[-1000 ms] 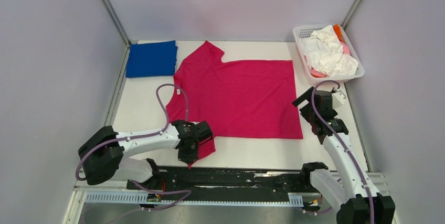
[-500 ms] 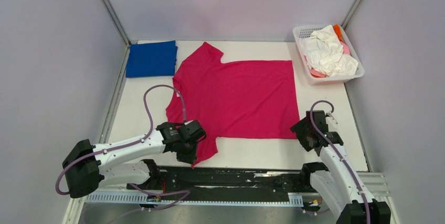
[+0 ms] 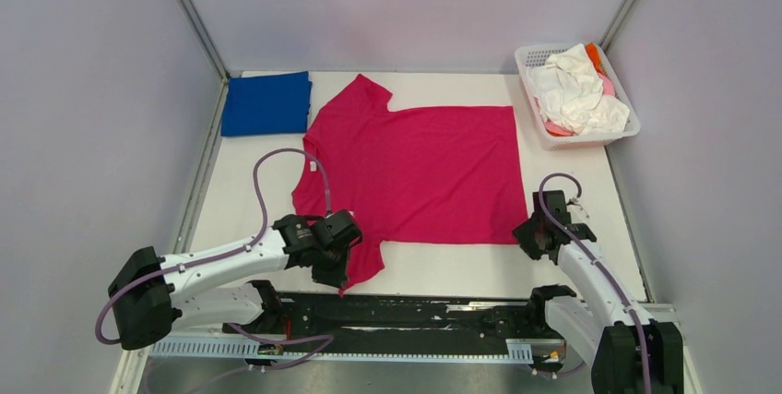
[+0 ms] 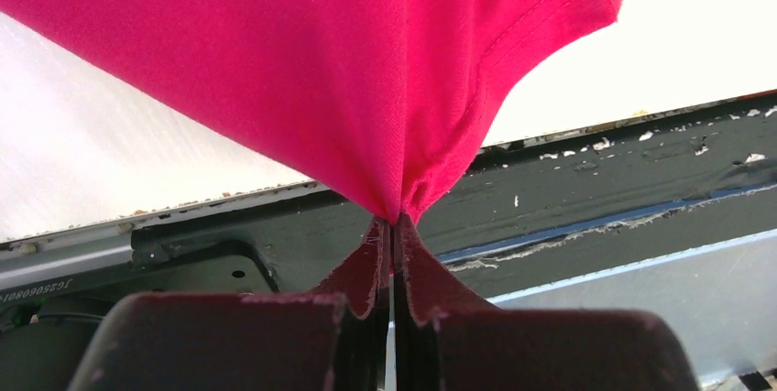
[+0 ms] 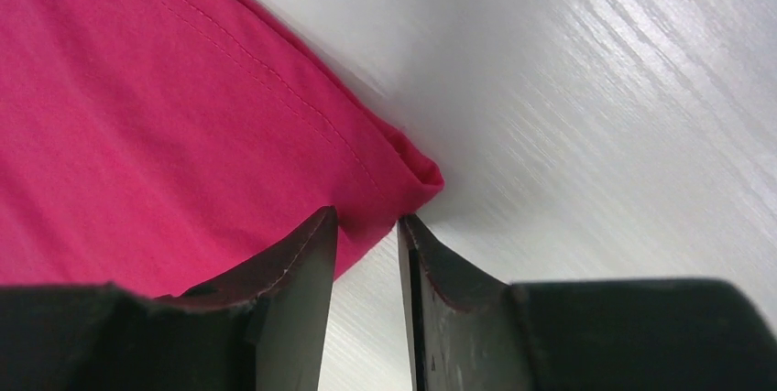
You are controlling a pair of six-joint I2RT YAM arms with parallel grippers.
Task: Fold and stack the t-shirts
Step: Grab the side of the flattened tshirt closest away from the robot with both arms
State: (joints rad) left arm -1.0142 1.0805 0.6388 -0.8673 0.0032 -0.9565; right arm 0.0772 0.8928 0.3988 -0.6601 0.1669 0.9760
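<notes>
- The magenta t-shirt is spread flat at the middle of the bench. Its neck is turned toward 9 o'clock and its hem toward 3 o'clock. A small white label is seen at the neck.
- Its near sleeve, at 7 o'clock of the cloth, is pinched by the left fingers, which are pressed together on it. This is shown plainly only in the left wrist view, where the cloth is gathered to a point at the fingertips, with a black rail behind. From above, only the dark wrist over the sleeve is made out.
- At the hem corner, at 5 o'clock of the cloth, the right fingers are held narrowly spread, with the stitched hem edge lying between them. A gap is left, so no clamp is seen. Only the right wrist view gives this.
- A blue t-shirt is laid folded at 10 o'clock, just beside the far sleeve.
- A white basket is set at 2 o'clock. Crumpled white t-shirts are heaped in it, with pink cloth and orange cloth showing at the edges.
</notes>
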